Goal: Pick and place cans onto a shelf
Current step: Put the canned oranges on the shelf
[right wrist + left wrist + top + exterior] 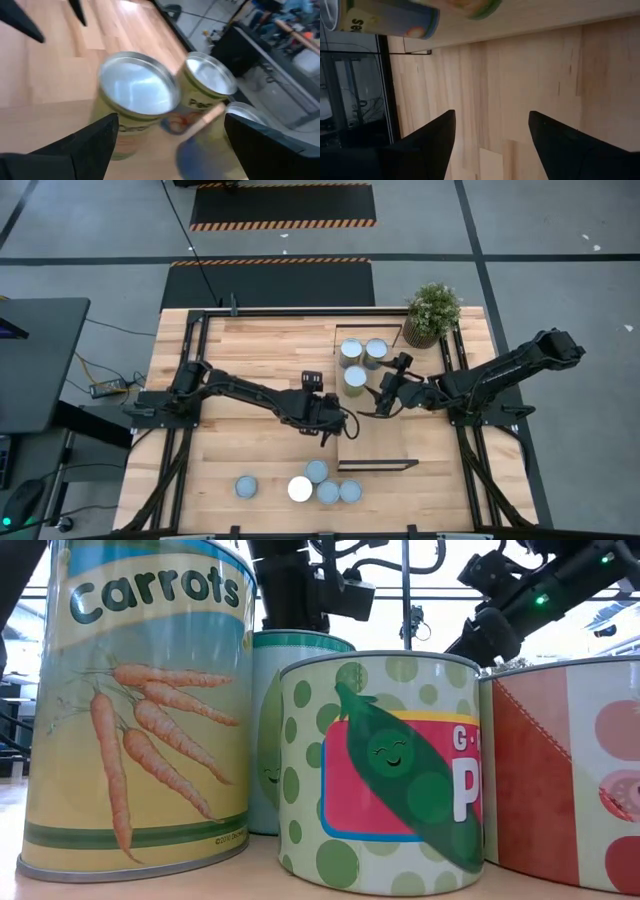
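Three cans stand upright on the light-wood shelf, near its far end. Several more cans stand on the tabletop by the near edge; in the low view they fill the front, among them a carrots can. My right gripper is open and empty just right of the nearest shelf can, which shows ahead of its fingers in the right wrist view. My left gripper is open and empty over the shelf's left edge, its fingers above bare wood.
A potted green plant stands at the shelf's far right corner. The shelf's dark metal end frame lies between the shelf and the near cans. Bare shelf wood lies between the three cans and that frame.
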